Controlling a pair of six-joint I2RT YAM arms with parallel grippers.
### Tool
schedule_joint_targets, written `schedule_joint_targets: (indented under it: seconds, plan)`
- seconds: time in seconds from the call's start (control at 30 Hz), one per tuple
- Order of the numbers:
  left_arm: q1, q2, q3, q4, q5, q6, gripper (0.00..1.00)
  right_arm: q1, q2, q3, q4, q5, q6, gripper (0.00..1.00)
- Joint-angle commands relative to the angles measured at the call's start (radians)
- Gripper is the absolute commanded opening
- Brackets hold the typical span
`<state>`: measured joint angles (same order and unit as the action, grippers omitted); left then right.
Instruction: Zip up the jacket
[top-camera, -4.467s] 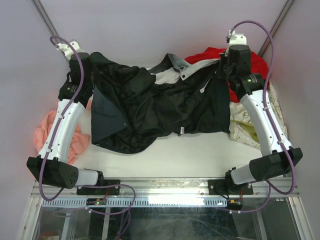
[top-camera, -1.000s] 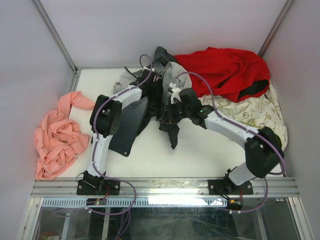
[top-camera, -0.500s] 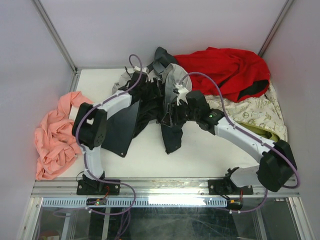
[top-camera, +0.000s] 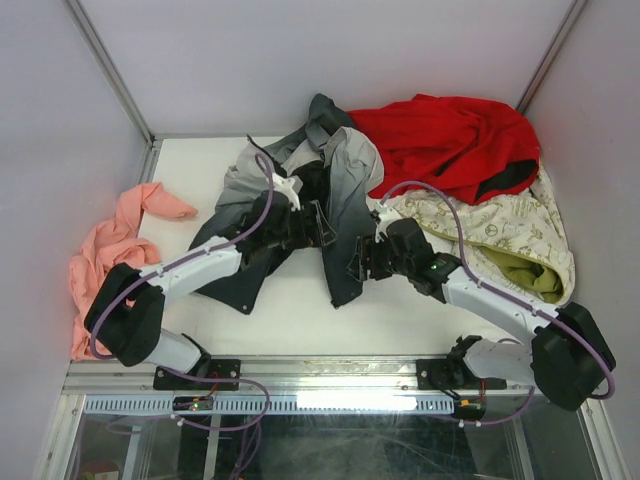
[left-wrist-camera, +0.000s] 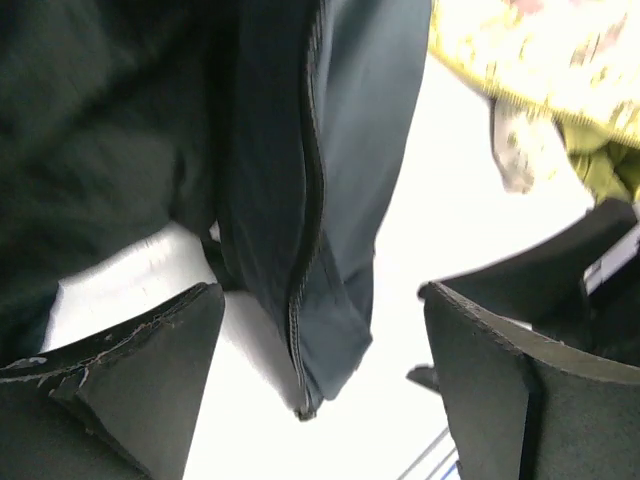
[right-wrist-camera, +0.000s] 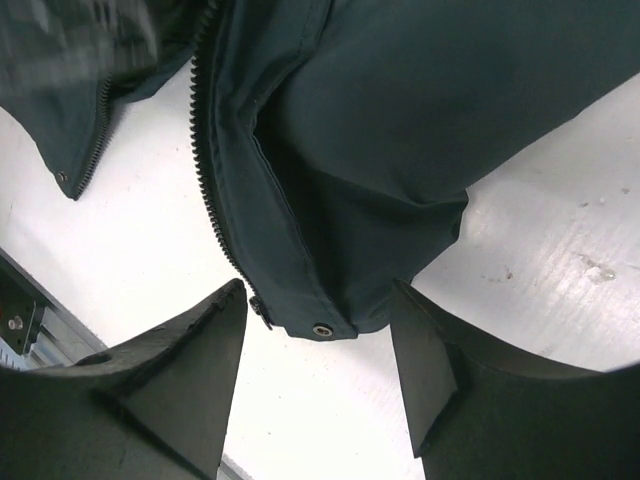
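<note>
The jacket (top-camera: 335, 195) lies bunched mid-table, charcoal and light grey, with two dark front flaps pointing toward the near edge. My left gripper (top-camera: 300, 225) sits low between the flaps and is open. In the left wrist view its jaws (left-wrist-camera: 322, 300) stand wide, and a flap with the zipper (left-wrist-camera: 305, 240) hangs ahead of them, untouched. My right gripper (top-camera: 365, 258) is open at the right flap's lower end. In the right wrist view the flap's corner with a snap stud (right-wrist-camera: 321, 329) and the zipper teeth (right-wrist-camera: 208, 190) lie just beyond its fingertips (right-wrist-camera: 235, 300), not pinched.
A red garment (top-camera: 450, 140) lies at the back right, on a cream patterned cloth (top-camera: 500, 225). A pink cloth (top-camera: 110, 270) is heaped at the left edge. Metal frame rails (top-camera: 320, 372) run along the near edge, and walls close the other sides.
Both arms have drawn back toward the near edge and lowered. Both grippers have opened and let go of the jacket. Its front flaps now lie spread on the table.
</note>
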<state>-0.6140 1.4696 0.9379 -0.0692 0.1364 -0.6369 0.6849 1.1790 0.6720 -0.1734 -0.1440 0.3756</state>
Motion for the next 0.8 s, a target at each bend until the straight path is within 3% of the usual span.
schedule_joint_targets:
  seconds: [0.0, 0.3, 0.6, 0.77]
  plan:
    - [-0.061, -0.070, -0.106, 0.123, 0.033, -0.061, 0.84, -0.001, -0.032, -0.062, 0.200, -0.003, 0.064, 0.62]
    - [-0.074, 0.077, -0.234, 0.388, 0.149, -0.150, 0.70, 0.001, 0.023, -0.180, 0.375, -0.054, 0.115, 0.63]
    - [-0.073, 0.115, -0.303, 0.507, 0.231, -0.188, 0.63, 0.001, 0.092, -0.269, 0.437, 0.014, 0.164, 0.58]
    - [-0.073, 0.116, -0.358, 0.552, 0.258, -0.197, 0.60, 0.002, 0.108, -0.288, 0.488, -0.045, 0.168, 0.54]
